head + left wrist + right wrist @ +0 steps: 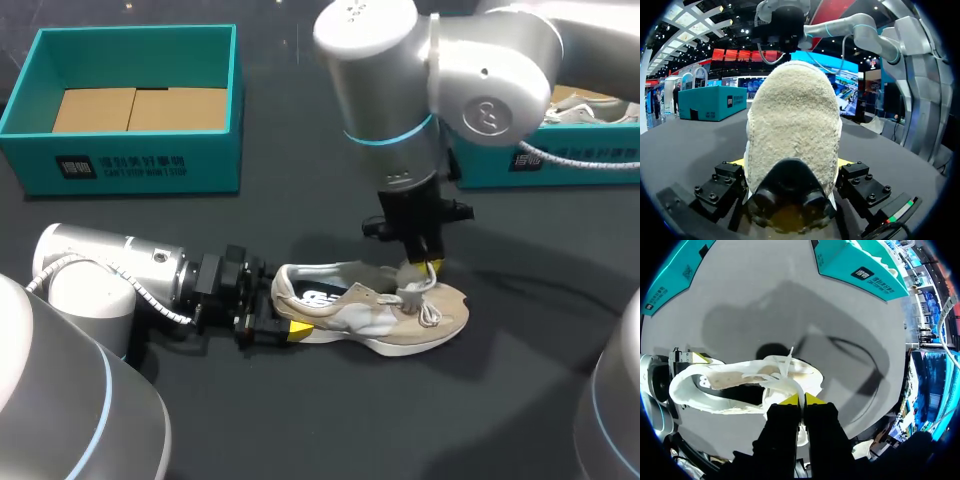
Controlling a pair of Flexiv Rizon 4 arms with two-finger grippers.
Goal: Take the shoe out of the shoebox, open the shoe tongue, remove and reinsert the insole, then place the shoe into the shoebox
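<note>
A beige and white shoe (pixel 380 315) lies on its sole on the dark table, toe to the right. My left gripper (pixel 283 304) comes in low from the left, and its fingers press the heel (pixel 792 130) from both sides. My right gripper (pixel 428 268) hangs straight down over the laces. Its yellow tips (pixel 801 399) are pinched together on the white laces (pixel 790 377), which are pulled up from the shoe's upper. The insole shows inside the shoe.
An empty teal shoebox (pixel 130 160) with a cardboard floor stands at the back left. A second teal box (pixel 580 160) at the back right holds another shoe (pixel 590 110). Bare dark table lies in front of the shoe.
</note>
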